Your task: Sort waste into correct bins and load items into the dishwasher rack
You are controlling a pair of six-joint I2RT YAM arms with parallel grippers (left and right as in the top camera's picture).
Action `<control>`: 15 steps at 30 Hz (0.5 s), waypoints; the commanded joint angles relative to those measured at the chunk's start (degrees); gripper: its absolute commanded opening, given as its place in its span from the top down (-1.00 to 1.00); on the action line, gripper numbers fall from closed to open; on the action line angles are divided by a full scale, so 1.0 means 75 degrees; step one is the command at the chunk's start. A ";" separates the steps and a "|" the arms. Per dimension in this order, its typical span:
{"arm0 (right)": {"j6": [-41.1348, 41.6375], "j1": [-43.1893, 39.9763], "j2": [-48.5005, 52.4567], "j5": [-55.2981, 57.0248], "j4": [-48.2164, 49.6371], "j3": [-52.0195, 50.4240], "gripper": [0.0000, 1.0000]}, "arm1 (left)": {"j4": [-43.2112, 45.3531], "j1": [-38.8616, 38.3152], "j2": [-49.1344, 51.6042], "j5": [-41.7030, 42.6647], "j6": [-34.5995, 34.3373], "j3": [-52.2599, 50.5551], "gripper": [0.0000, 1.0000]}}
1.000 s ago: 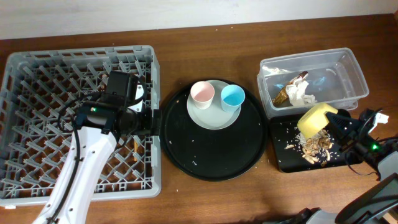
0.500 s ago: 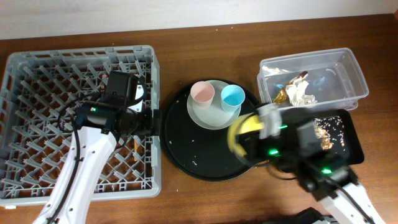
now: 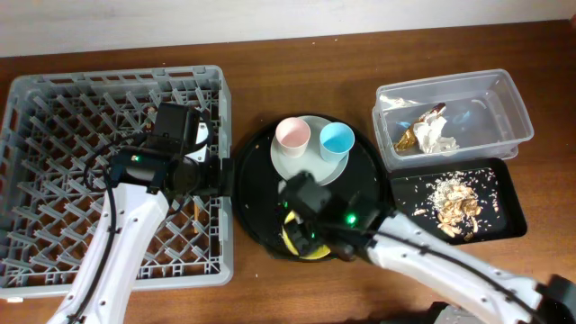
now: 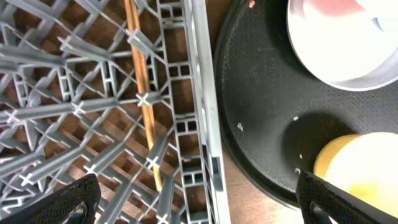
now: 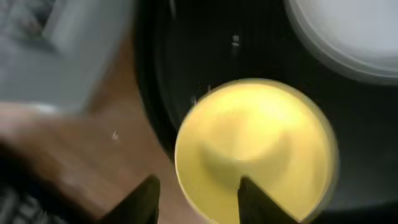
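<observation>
Across the wooden table [image 3: 297, 90] the right gripper [image 5: 199, 196], letting go of the yellow bowl [image 5: 255, 149], has carried it from the shallow black tray [image 3: 504, 184] — scraps [image 3: 454, 202] dumped — over the round tray [image 3: 261, 216]; dishwasher rack [image 3: 54, 108] likely next. Left gripper [image 4: 199, 205] gapes empty.

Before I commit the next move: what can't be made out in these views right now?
Right claw release of the yellow bowl: right wrist view is blurred; overhead, the right arm covers it.
Chopsticks: overhead, the left arm hides most; left wrist view cuts them at the top edge.
Left claw: only fingertips show, at the bottom corners.
</observation>
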 commanded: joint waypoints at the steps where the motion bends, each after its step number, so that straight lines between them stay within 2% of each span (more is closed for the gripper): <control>1: -0.1157 -0.0775 -0.0198 0.0117 -0.0472 0.1507 -0.12 | 0.0015 -0.0003 -0.0044 0.0079 -0.0015 0.0073 -0.98; 4: -0.2270 -0.1699 -0.0003 0.0070 0.0050 0.1833 -0.18 | 0.0015 -0.0003 -0.0044 0.0079 -0.0015 0.0073 -0.99; 6: -0.3381 -0.1836 0.0411 -0.0012 0.0723 0.1833 -0.18 | 0.0015 -0.0003 -0.0044 0.0079 -0.0015 0.0073 -0.98; 8: -0.3786 -0.1781 0.1011 -0.0023 0.1507 0.1833 -0.16 | 0.0015 -0.0003 -0.0044 0.0079 -0.0015 0.0073 -0.99; 10: -0.4132 -0.1760 0.1775 -0.0023 0.2305 0.1833 0.03 | 0.0015 -0.0003 -0.0044 0.0079 -0.0015 0.0073 -0.98; 15: -0.4456 -0.1763 0.3477 0.0038 0.3206 0.1833 0.03 | 0.0015 -0.0003 -0.0044 0.0079 -0.0015 0.0073 -0.99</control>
